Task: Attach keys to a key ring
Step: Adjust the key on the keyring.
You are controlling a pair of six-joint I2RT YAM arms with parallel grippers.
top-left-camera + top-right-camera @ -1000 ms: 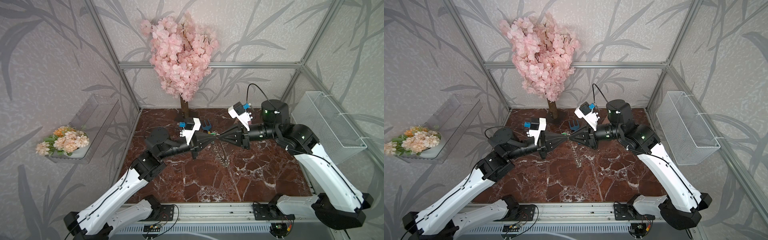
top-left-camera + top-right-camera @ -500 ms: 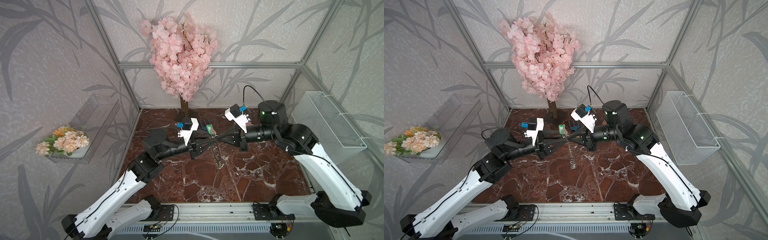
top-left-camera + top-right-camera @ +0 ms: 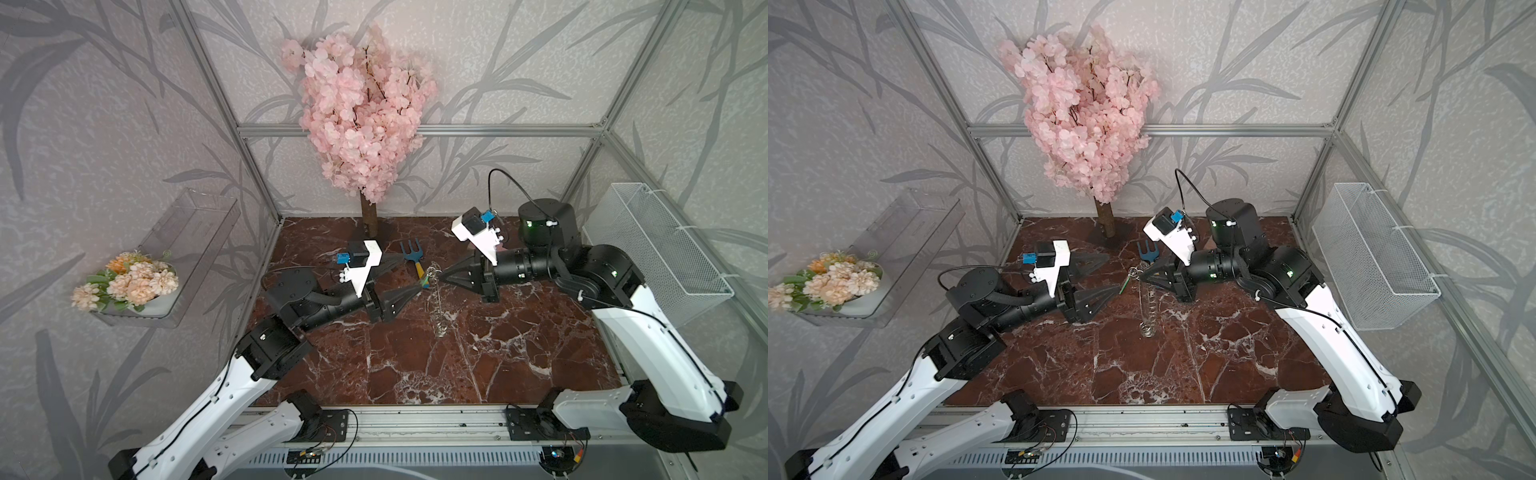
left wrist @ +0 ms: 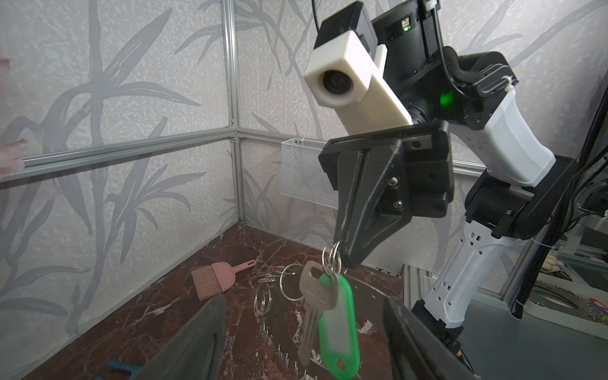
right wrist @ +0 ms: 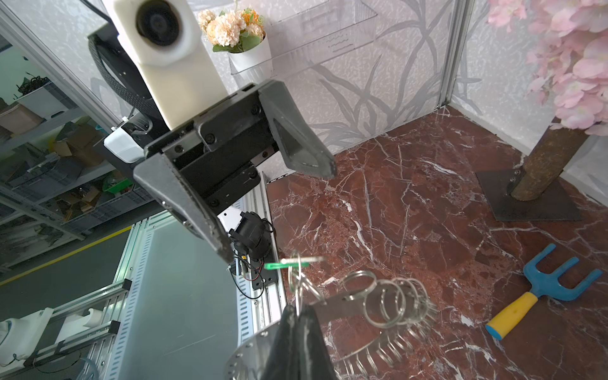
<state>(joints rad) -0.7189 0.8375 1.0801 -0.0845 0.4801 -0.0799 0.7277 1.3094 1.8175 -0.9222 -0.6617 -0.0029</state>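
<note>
The key ring [image 5: 345,304], a flat grey metal disc fringed with small split rings, hangs edge-down over the marble floor. My right gripper [image 5: 297,307] is shut on one split ring at its top. From that ring dangles the silver key [image 4: 314,296] with its green plastic tag [image 4: 339,329]. In both top views the disc [image 3: 438,307] [image 3: 1150,307] hangs below the right gripper [image 3: 441,277] [image 3: 1140,276]. My left gripper [image 4: 304,301] [image 3: 409,272] [image 3: 1113,271] is open. Its fingers stand either side of the key without touching it.
A blue-and-yellow toy fork [image 3: 413,257] lies on the floor behind the grippers. A pink hand brush [image 4: 214,279] lies near the back right corner. The blossom tree's trunk [image 3: 368,216] stands at the back; a wire basket [image 3: 660,249] hangs on the right wall.
My left gripper has opened, let go of the key and drawn back to the left. The key and disc now hang from the right gripper alone.
</note>
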